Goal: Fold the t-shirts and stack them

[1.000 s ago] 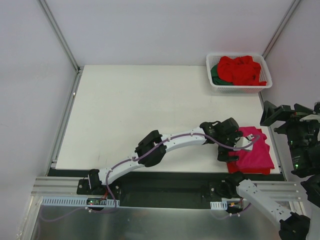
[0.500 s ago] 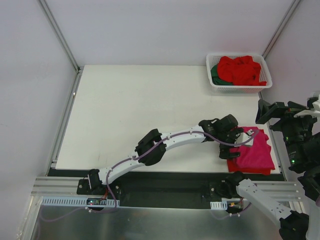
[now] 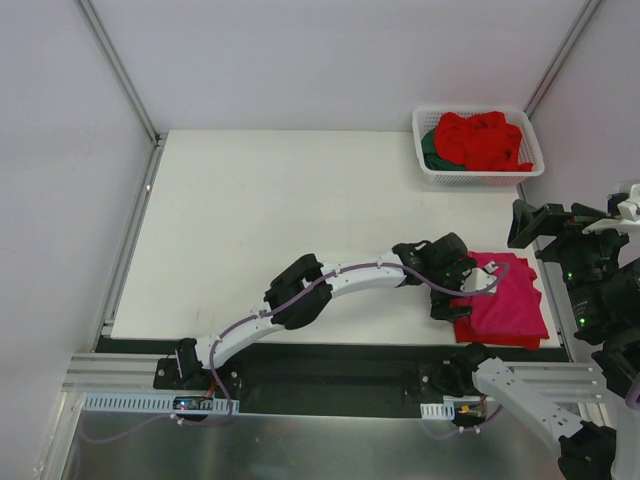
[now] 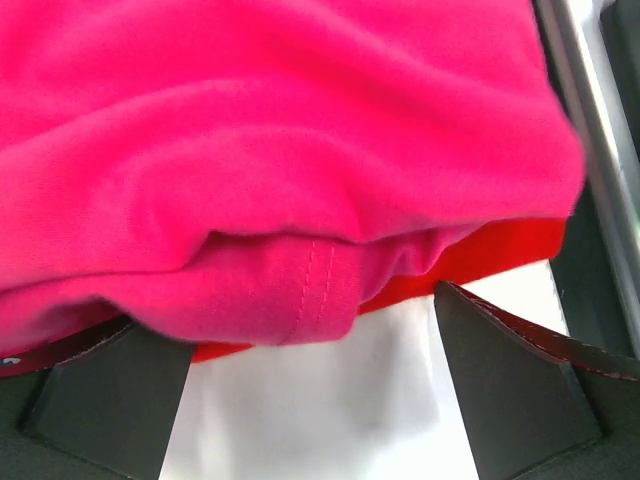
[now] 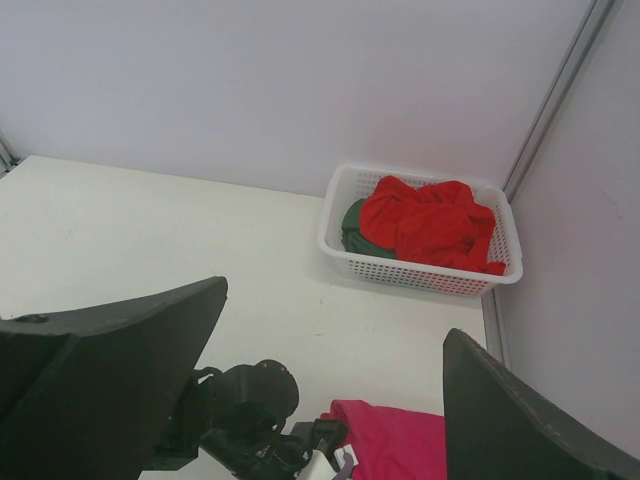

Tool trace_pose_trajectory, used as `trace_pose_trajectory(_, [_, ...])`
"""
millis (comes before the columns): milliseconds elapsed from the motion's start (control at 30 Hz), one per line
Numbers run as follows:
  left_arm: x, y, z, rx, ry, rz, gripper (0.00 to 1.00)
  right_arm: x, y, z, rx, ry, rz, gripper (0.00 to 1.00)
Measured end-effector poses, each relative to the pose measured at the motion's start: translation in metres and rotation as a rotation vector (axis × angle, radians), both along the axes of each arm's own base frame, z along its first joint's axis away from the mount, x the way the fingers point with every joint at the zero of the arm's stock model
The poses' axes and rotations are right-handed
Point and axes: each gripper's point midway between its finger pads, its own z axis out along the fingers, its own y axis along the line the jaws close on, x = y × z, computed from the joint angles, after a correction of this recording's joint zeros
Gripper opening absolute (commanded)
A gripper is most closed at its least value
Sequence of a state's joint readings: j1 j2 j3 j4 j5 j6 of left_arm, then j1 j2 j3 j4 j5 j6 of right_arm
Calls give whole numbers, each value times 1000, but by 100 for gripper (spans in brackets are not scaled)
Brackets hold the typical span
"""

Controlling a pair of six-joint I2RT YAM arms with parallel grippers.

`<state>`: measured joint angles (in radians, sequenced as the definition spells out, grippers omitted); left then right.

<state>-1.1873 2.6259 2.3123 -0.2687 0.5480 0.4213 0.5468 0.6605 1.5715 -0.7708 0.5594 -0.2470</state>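
Pink and soft, the pink t-shirt lies folded at the near right corner of the worktop. It sits on top of a red t-shirt, which peeks out along the near edge. I think the cloth is light and floppy. It will sag and come unfolded if it is lifted by one spot, so a folded edge or two corners are the best places to hold it. The pile looks almost square, so I cannot tell its long side. Its edges run nearly in line with the worktop edges. A rolled hem on its left side faces the left hand.

That hand is spread wide, right at the hem, and holds nothing. The right hand is up in the air at the right, also spread wide and empty.

Far away at the back right corner stands a white basket. More red shirts and a green shirt are bunched up inside it, not yet folded.
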Motion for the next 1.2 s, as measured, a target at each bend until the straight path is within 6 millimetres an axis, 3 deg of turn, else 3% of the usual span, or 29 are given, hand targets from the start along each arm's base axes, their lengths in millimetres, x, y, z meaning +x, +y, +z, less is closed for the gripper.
trace_pose_trajectory(100, [-2,12,-3,21,-16,-3,99,0,0,-1,-1,2,0,96])
trace_pose_trajectory(233, [-4,29,12,39,-33,9,99,0,0,-1,-1,2,0,96])
trace_pose_trajectory(433, [3,38,30,27,-61,28,99,0,0,-1,-1,2,0,96])
trace_pose_trajectory(767, [25,57,7,90,-1,70,99,0,0,-1,-1,3,1,96])
trace_pose_trajectory(933, [41,53,-12,94,44,87,99,2,1,-2,-4,8,1,96])
trace_pose_trajectory(1200, [42,40,-8,67,91,87,99,5,3,-6,-13,21,1,96])
